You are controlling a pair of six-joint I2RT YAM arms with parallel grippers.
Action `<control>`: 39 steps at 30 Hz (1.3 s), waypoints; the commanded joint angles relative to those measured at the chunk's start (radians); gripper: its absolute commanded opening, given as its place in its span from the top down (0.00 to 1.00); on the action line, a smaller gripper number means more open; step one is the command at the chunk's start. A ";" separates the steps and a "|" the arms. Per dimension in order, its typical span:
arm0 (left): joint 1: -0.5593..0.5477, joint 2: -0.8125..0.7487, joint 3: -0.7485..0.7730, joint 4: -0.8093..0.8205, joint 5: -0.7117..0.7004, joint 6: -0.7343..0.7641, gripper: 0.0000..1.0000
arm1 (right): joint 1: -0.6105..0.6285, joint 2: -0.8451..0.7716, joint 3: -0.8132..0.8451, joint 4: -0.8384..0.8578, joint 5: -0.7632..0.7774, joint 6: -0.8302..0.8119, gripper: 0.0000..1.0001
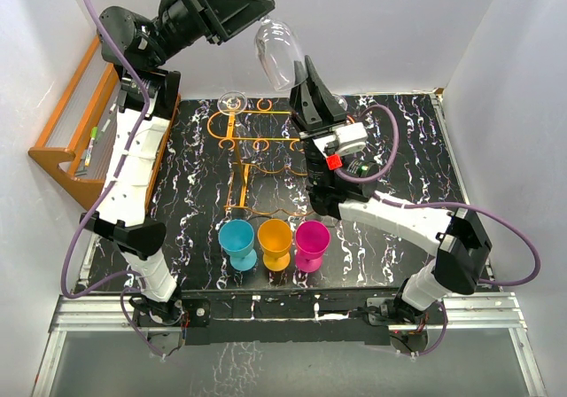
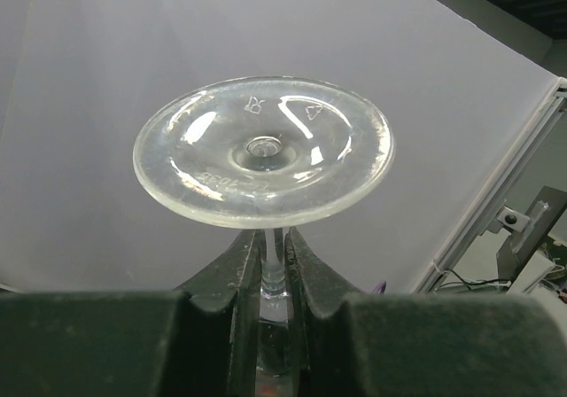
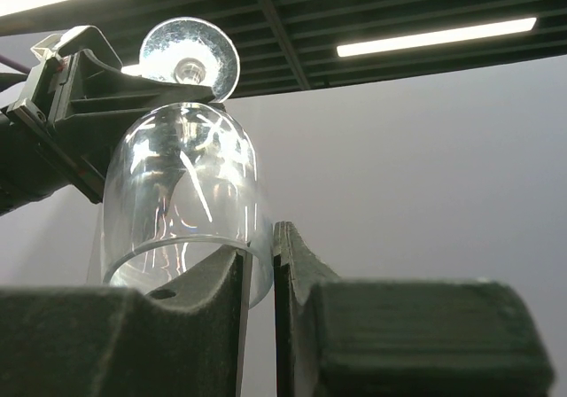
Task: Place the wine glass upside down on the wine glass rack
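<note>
A clear wine glass (image 1: 278,51) hangs upside down in the air above the table's far side, foot up and bowl down. My left gripper (image 1: 241,5) is shut on its stem just under the foot (image 2: 263,153), with the fingers (image 2: 306,264) pressed on both sides of the stem. My right gripper (image 1: 306,67) is shut on the bowl's rim; the glass wall (image 3: 177,193) stands between its fingers (image 3: 288,264). The orange wire wine glass rack (image 1: 257,140) stands on the black marbled table below and slightly nearer than the glass.
A clear glass disc (image 1: 232,101) sits at the rack's far left corner. Blue (image 1: 237,240), orange (image 1: 275,240) and magenta (image 1: 312,240) cups stand in a row in front of the rack. A brown wooden stepped shelf (image 1: 75,122) is at the left wall.
</note>
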 commanded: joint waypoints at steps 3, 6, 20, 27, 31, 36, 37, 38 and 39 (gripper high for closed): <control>0.005 -0.030 0.030 0.085 0.004 -0.002 1.00 | 0.001 -0.004 0.065 0.011 -0.069 0.007 0.92; 0.005 -0.024 0.048 0.088 0.000 -0.001 1.00 | 0.001 -0.003 0.067 -0.037 -0.107 0.020 0.92; 0.005 -0.020 0.099 0.034 -0.011 0.070 1.00 | 0.001 -0.020 0.023 -0.166 -0.215 0.043 0.88; 0.045 -0.017 0.120 0.058 -0.012 0.066 1.00 | 0.000 -0.068 -0.030 -0.204 -0.231 0.052 0.78; 0.056 -0.015 0.137 0.060 -0.022 0.072 1.00 | 0.001 -0.088 -0.043 -0.270 -0.270 0.049 0.78; 0.060 -0.022 0.130 0.037 -0.026 0.096 1.00 | 0.001 -0.101 -0.064 -0.279 -0.271 0.047 0.64; 0.061 -0.025 0.126 0.039 -0.026 0.096 1.00 | 0.001 -0.110 -0.076 -0.278 -0.271 0.044 0.61; 0.062 -0.026 0.121 0.053 -0.027 0.080 1.00 | 0.001 -0.116 -0.086 -0.275 -0.271 0.042 0.59; 0.062 -0.026 0.118 0.072 -0.028 0.063 1.00 | 0.001 -0.122 -0.098 -0.272 -0.271 0.040 0.58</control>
